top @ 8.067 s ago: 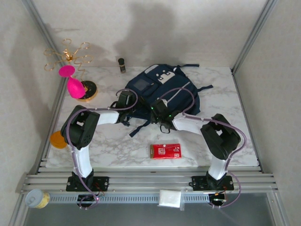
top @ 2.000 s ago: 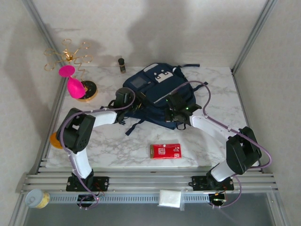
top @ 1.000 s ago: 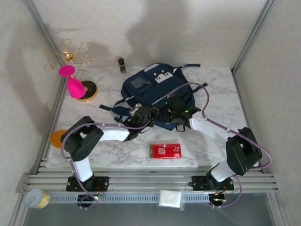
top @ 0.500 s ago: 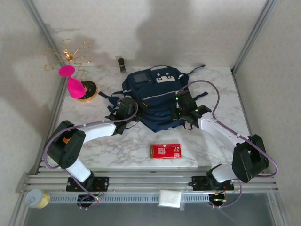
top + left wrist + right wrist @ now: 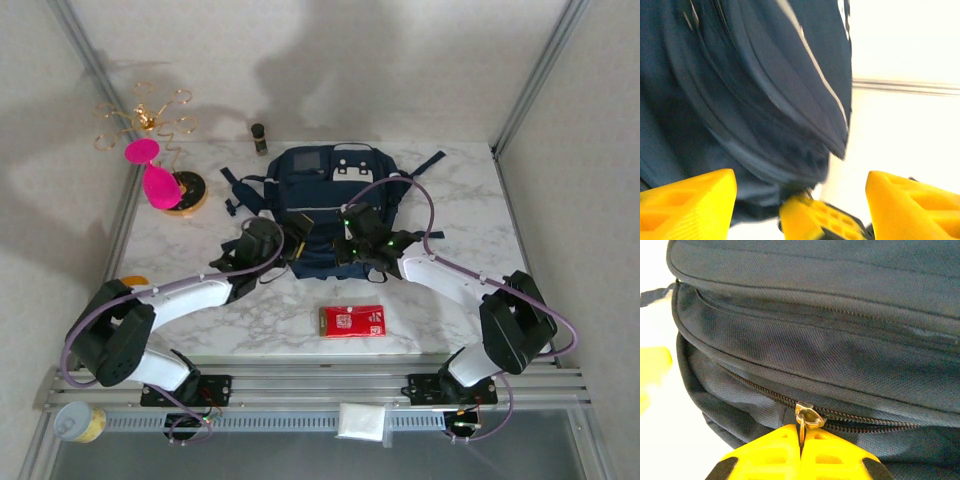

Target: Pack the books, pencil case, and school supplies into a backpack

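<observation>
Plainly, right tool pinches backpack zip pull; red packet label unreadable.

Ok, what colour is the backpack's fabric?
Navy blue; the backpack shows best in the right wrist view.

A white marble counter sits between pale speckled walls. Silver metal rails run along its near edge. Soft grey shadows lie on the back wall.

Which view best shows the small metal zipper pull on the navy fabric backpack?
Right wrist: the small metal zipper pull sits sharp and close, pinched in the shut right gripper. Top external has the whole navy backpack, the pull too small to tell. Left wrist gives blurred navy fabric.
</observation>
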### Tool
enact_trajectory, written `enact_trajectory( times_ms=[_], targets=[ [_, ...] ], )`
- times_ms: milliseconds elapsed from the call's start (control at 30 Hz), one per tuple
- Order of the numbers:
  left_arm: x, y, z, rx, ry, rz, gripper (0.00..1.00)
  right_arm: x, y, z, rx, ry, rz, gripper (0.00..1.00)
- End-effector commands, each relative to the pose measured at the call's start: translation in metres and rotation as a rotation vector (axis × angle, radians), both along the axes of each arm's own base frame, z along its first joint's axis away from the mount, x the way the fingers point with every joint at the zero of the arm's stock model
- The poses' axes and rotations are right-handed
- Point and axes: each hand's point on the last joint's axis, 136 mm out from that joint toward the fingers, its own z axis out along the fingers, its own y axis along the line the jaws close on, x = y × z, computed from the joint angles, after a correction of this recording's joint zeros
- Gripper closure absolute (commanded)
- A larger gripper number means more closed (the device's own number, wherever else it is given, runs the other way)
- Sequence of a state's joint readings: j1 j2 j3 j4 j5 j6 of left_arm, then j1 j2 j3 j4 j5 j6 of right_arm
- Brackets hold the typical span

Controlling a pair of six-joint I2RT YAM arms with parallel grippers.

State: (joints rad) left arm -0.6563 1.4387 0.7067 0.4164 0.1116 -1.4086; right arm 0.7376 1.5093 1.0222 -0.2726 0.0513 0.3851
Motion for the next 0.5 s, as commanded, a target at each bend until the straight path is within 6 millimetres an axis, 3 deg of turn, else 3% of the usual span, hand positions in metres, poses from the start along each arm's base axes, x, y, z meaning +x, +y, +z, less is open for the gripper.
enact_trajectory(
  times_ms=[0, 167, 267, 367, 467],
  targets=[
    [0.005, -0.003, -0.010, -0.116, 0.067, 0.109, 0.31, 0.003, 0.014, 0.010, 0.054, -0.017, 0.014, 1.00],
    [0.010, -0.022, -0.018, -0.120, 0.097, 0.148, 0.41, 0.004, 0.007, 0.007, 0.034, -0.036, -0.006, 1.00],
    [0.016, -0.024, -0.034, -0.092, 0.131, 0.195, 0.51, 0.003, 0.004, 0.004, 0.019, -0.036, -0.010, 1.00],
    [0.029, -0.024, -0.045, -0.075, 0.123, 0.239, 0.68, 0.001, 0.007, 0.002, 0.028, -0.025, 0.004, 1.00],
    [0.036, -0.016, -0.064, 0.046, 0.159, 0.287, 0.87, -0.001, 0.007, 0.001, 0.029, -0.019, 0.008, 1.00]
  ],
)
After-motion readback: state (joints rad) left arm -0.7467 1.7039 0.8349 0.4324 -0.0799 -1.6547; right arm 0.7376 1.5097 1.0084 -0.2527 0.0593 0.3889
